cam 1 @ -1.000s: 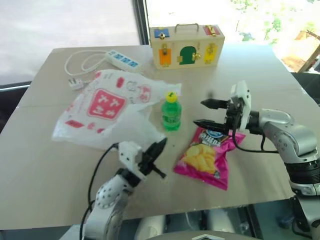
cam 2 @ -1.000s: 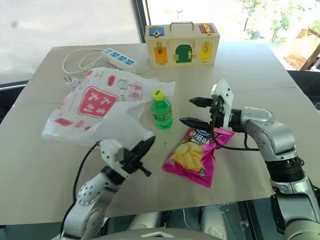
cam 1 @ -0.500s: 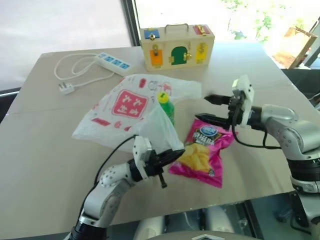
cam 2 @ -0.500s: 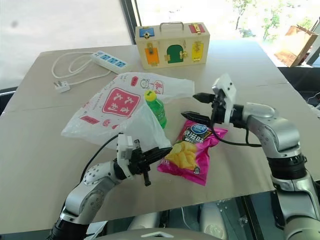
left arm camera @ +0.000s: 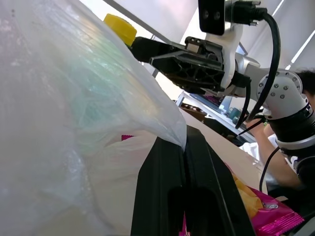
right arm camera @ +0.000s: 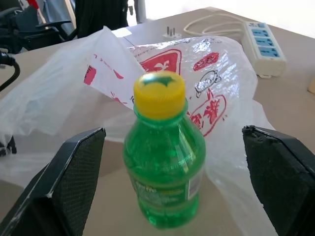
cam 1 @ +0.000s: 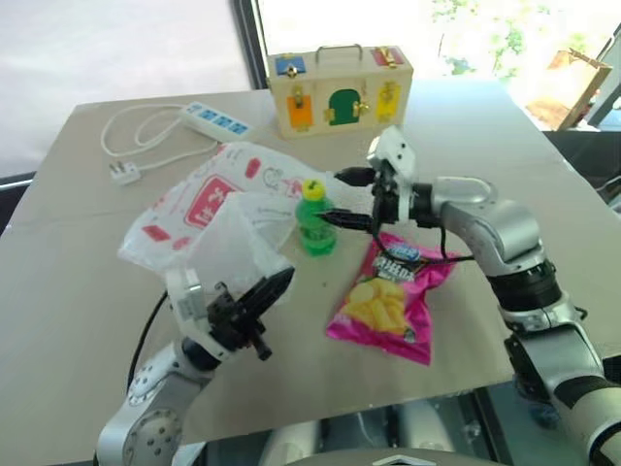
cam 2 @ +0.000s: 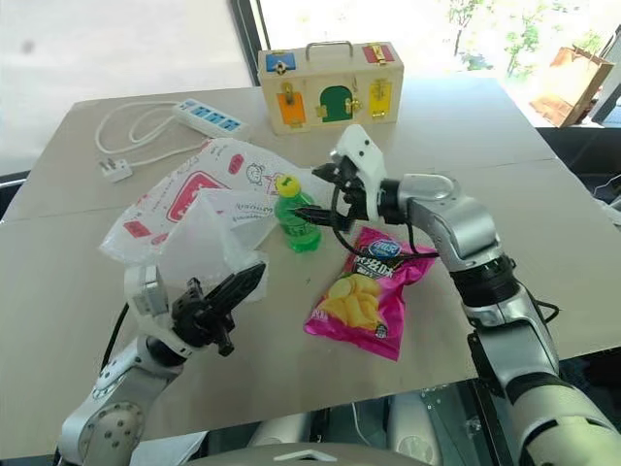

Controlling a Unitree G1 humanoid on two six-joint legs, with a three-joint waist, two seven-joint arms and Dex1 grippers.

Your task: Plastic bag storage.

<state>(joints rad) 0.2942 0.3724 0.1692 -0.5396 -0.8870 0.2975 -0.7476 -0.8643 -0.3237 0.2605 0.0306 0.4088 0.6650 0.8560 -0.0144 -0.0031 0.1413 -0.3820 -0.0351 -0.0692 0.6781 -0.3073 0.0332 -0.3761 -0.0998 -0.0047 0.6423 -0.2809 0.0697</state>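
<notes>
Left gripper [cam 1: 275, 284], lower left, clamped on bag [cam 1: 209, 209] edge, bag spread centre-left; right gripper [cam 1: 349, 199] spread wide beside bottle [cam 1: 314, 219]; step: gathering bag; next likely clearing bottle.

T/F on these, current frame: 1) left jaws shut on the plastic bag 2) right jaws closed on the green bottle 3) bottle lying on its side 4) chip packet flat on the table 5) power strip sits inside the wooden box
1) True: the left gripper is shut on a fold of the plastic bag.
2) False: the right gripper is open, one finger on either side of the green bottle, not closed on it.
3) False: the bottle stands upright, yellow cap on top.
4) True: the chip packet lies flat on the table.
5) False: the power strip lies on the table beside the wooden box.
</notes>
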